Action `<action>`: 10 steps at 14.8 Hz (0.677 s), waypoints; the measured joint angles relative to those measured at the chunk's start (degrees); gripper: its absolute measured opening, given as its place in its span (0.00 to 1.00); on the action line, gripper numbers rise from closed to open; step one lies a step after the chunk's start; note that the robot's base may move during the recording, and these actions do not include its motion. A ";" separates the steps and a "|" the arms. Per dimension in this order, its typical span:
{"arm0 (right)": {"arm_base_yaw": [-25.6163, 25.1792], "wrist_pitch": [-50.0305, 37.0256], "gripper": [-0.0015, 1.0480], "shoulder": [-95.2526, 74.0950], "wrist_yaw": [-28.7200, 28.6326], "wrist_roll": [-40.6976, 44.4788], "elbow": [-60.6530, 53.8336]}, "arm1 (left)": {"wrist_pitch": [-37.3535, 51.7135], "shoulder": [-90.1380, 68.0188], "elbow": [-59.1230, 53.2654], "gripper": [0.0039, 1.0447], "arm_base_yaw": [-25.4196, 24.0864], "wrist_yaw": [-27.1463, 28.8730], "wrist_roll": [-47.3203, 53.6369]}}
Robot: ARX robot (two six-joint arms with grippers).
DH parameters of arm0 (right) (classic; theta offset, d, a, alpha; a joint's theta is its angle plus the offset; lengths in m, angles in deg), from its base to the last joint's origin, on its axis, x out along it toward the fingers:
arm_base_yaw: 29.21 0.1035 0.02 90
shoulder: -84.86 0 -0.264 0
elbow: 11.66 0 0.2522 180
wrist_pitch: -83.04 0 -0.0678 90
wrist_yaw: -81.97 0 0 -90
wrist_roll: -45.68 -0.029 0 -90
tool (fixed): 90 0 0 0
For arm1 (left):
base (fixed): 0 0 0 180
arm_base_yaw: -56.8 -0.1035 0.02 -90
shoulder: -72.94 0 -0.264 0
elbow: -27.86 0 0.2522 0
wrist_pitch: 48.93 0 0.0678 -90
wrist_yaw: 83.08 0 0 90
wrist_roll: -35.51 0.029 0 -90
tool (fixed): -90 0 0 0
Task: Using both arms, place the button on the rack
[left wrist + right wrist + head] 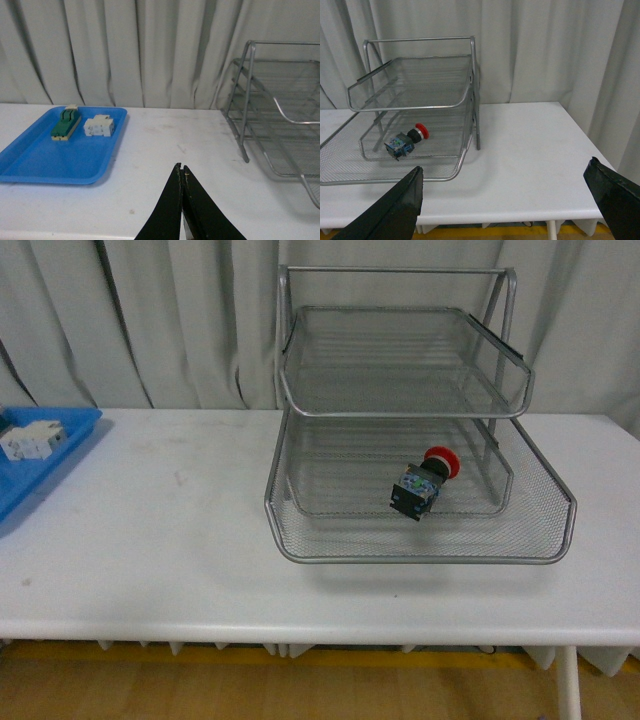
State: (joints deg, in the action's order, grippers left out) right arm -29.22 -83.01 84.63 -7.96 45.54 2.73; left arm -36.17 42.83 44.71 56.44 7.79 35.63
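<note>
black fingers [172, 210] of the left gripper [182, 167] sit nearest, pressed flat together with no gap and nothing between them. the right gripper [505, 167] is spread wide, its two dark fingers [400, 205] far apart and holding nothing. under both runs the white table [150, 540]. ahead of the left gripper and off to one side lies a blue tray [50, 160], carrying a green-and-cream switch [66, 125] and just beside it a white block [99, 126]. ahead of the right gripper, well apart from it and not straight in front, stands the silver wire rack [420, 107]. the button [407, 140] lies on its side inside the rack, below the top tier, red cap pointing away from the rack's open front edge; whether it rests on the middle or the lowest mesh i cannot tell. farthest back hangs a pale curtain [545, 50].
</note>
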 joint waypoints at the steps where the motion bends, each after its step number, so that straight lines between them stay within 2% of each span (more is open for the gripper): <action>1: 0.00 0.00 0.94 0.00 -0.09 0.00 0.00 | -1.40 2.08 -0.42 0.01 0.24 -0.81 0.02; 3: 0.00 0.02 0.94 0.00 -0.07 0.00 0.00 | -0.66 4.31 -2.60 0.01 0.52 -0.85 0.02; 10: 0.00 0.00 0.94 0.00 -0.04 0.00 0.00 | -11.93 15.76 -2.60 0.01 0.50 -0.85 0.02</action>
State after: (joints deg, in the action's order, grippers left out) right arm -29.22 -83.01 84.63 -8.00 45.54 2.73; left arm -48.10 58.59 42.11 56.94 6.93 35.65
